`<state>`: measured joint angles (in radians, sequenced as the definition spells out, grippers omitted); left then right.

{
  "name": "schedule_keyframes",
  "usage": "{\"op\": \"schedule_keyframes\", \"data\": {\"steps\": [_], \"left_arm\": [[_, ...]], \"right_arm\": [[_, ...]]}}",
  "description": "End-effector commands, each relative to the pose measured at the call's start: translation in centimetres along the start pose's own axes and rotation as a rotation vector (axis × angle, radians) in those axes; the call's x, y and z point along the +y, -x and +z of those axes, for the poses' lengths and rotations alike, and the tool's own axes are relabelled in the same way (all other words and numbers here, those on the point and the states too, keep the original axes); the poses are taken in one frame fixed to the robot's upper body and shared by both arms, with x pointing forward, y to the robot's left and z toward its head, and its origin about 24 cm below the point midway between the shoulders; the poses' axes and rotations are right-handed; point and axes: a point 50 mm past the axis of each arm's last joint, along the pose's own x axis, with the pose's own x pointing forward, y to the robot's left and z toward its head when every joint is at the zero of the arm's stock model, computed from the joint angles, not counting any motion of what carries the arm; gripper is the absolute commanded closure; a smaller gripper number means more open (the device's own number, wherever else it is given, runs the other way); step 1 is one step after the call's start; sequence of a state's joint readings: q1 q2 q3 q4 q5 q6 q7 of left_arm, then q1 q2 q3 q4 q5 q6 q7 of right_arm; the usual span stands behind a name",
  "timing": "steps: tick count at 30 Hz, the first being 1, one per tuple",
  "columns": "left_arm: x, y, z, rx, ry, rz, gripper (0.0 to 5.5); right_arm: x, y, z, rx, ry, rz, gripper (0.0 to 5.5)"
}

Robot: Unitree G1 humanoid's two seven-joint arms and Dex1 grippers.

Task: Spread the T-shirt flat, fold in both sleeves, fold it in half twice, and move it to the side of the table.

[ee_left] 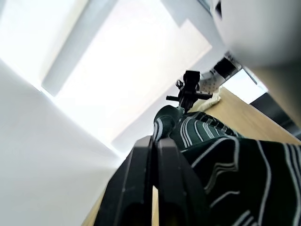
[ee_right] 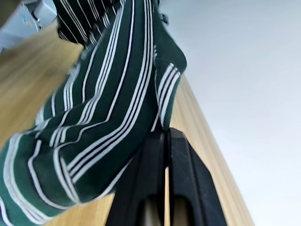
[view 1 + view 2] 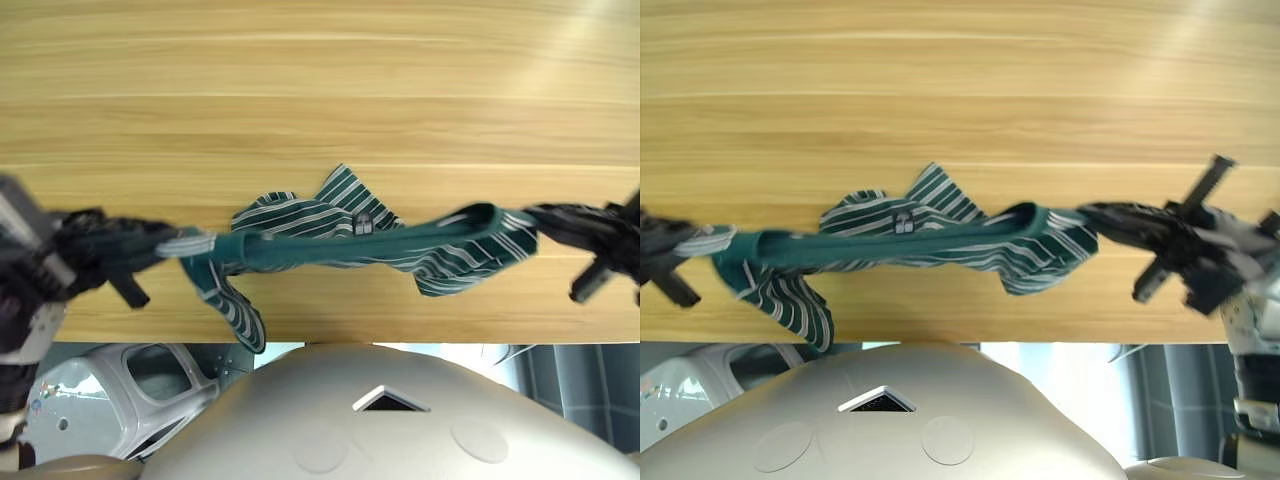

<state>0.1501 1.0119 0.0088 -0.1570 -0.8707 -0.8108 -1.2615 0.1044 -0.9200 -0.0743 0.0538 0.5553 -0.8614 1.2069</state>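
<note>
A green T-shirt with white stripes point(image 3: 340, 240) hangs stretched in a rope-like band above the near part of the wooden table point(image 3: 320, 90). My left gripper point(image 3: 168, 245) is shut on its left end, where a loose flap point(image 3: 235, 310) dangles toward the table's front edge. My right gripper point(image 3: 535, 215) is shut on the right end. The left wrist view has the striped cloth point(image 1: 225, 155) pinched beside closed black fingers point(image 1: 155, 169), with the other gripper point(image 1: 190, 92) far off. In the right wrist view the T-shirt point(image 2: 108, 103) drapes from the shut fingers point(image 2: 164, 160).
The table's front edge point(image 3: 320, 342) runs just below the hanging shirt. Bare wood point(image 3: 960, 80) stretches across the far half of the table. A grey moulded part point(image 3: 150, 385) sits beneath the table at the lower left.
</note>
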Motion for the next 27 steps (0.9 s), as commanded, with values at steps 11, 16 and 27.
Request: {"op": "schedule_keyframes", "data": {"steps": [11,16,27], "left_arm": [[22.8,0.2,-1.2,0.252,-0.535,0.965,5.46],[15.4,1.8,-8.3,0.432,-0.418,0.835,5.46],[-2.2,2.2,-5.8,0.132,0.107,0.235,5.46]], "right_arm": [[-20.9,-4.3,-2.8,0.383,0.436,-0.908,5.5],[-15.6,-4.4,-6.6,0.452,0.382,-0.768,5.5],[0.0,-2.7,-5.5,0.344,0.095,0.074,5.5]]}}
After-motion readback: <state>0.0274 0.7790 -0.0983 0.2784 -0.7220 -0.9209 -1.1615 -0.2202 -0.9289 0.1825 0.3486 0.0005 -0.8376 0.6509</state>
